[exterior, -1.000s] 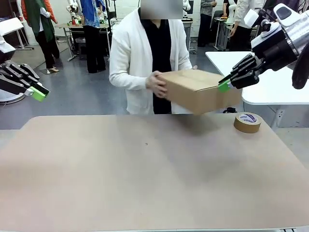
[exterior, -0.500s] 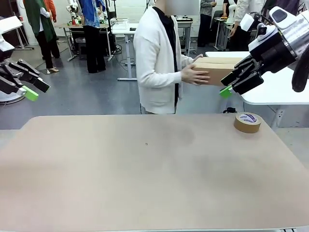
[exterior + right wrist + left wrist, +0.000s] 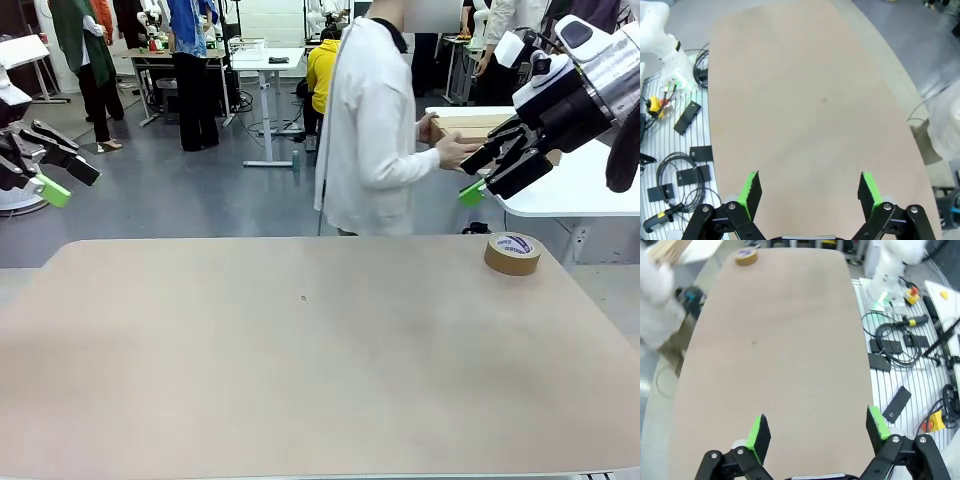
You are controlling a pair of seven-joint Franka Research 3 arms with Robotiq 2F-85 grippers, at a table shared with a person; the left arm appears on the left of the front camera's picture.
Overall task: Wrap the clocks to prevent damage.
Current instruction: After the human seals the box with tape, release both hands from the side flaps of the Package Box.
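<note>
The bubble-wrapped clocks are out of view. My left gripper (image 3: pixel 68 182) hangs open in the air off the table's far left corner, and the left wrist view shows nothing between that gripper's (image 3: pixel 817 427) green pads. At the far right my right gripper (image 3: pixel 472 177) is also open and raised, just in front of the person's hands. Seen from the right wrist, this gripper (image 3: pixel 809 189) has only bare tabletop between its fingers. The person (image 3: pixel 375 130) stands turned away, holding a brown cardboard box (image 3: pixel 470 125) over a white side table (image 3: pixel 570 190).
A brown tape roll (image 3: pixel 513 253) lies near the far right edge of the tan table (image 3: pixel 300 350); the left wrist view has the roll (image 3: pixel 746 256) at the top. Cables and black parts (image 3: pixel 895 340) lie on a white slatted platform beside the table.
The person has turned away to the right and carried the cardboard box from above the table toward the white side table. Both grippers have barely shifted.
</note>
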